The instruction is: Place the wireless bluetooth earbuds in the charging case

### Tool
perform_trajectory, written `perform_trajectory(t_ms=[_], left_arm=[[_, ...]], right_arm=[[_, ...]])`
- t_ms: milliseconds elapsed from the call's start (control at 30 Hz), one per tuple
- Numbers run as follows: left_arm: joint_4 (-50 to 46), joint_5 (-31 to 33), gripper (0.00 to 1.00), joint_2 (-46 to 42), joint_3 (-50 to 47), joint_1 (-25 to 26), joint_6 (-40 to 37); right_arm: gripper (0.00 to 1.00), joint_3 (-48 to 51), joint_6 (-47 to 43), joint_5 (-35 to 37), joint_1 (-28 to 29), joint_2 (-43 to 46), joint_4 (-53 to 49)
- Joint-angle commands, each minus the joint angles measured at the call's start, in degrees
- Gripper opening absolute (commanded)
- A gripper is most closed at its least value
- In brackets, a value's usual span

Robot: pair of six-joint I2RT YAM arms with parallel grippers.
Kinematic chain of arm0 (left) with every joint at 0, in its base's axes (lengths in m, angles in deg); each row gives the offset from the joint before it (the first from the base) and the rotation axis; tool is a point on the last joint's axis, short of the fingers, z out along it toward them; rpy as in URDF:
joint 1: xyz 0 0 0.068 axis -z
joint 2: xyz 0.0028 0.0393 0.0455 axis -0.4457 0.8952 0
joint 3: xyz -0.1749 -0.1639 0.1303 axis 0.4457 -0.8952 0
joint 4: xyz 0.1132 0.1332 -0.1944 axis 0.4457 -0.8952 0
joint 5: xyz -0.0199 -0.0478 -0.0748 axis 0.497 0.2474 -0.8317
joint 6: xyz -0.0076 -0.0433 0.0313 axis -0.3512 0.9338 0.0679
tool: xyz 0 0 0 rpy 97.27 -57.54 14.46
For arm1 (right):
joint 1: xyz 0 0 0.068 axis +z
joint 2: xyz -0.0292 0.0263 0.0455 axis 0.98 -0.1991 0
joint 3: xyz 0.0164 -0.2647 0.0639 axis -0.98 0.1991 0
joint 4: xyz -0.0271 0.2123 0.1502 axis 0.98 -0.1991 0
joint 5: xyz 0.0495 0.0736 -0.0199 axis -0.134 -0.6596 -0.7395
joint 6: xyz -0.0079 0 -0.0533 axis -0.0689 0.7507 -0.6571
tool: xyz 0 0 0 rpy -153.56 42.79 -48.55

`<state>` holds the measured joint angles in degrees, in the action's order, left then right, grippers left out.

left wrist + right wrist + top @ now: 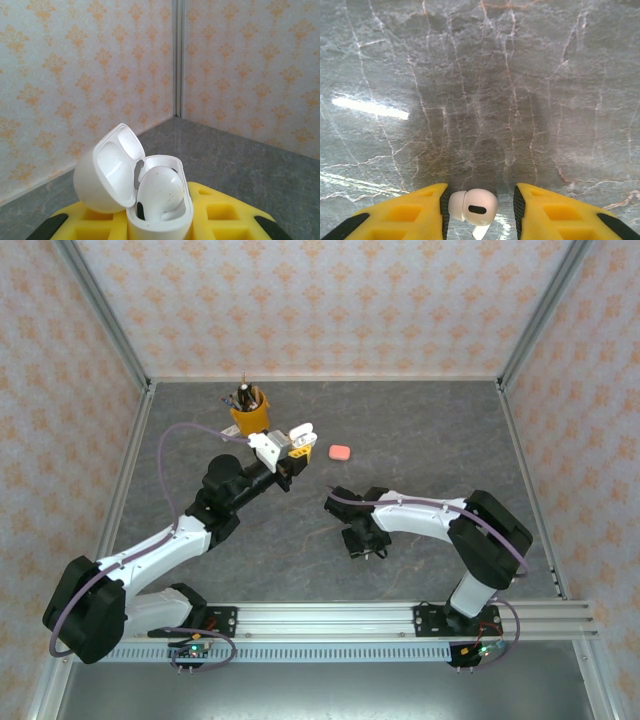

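left gripper (160,223) pinches white charging case (125,185), held above the table (480,100), lid flipped open toward 9 o'clock. seated earbud (160,192), white, sits in the case well. right gripper (479,205) is down at the table, jaws spread around loose earbud (472,206), also white. it looks to touch the 9 o'clock pad, with a gap at 3 o'clock. in the top view, pink case (340,452) lies at 4 o'clock of the white case and pen cup (250,418) at 10 o'clock.

The bottom edge, lower centre, cuts the stem off the white earbud (472,206) in the right wrist view and the base off the open case (150,229) in the left wrist view.
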<state>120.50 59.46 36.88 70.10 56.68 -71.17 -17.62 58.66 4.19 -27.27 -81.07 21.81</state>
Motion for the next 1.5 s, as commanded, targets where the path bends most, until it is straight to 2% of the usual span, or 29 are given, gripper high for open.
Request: perform_trajectory(t_ms=[0, 800, 1233, 1467], left_arm=[[2.7, 0.3, 0.00, -0.3, 0.4, -0.4, 0.9], [2.0, -0.1, 0.00, -0.7, 0.6, -0.5, 1.1], [0.6, -1.6, 0.00, -1.1, 2.2, -0.5, 1.2], [-0.6, -3.4, 0.00, -1.9, 3.3, -0.5, 0.8]], right_arm=[[0.39, 1.1, 0.0, 1.1, 0.3, 0.3, -0.6], [0.31, 1.9, 0.1, -1.9, 0.3, 0.1, 1.6], [0.28, -2.0, 3.7, 4.4, -0.2, 13.6, -2.2], [0.28, -10.5, 0.8, 11.1, -2.2, 22.6, -2.9]])
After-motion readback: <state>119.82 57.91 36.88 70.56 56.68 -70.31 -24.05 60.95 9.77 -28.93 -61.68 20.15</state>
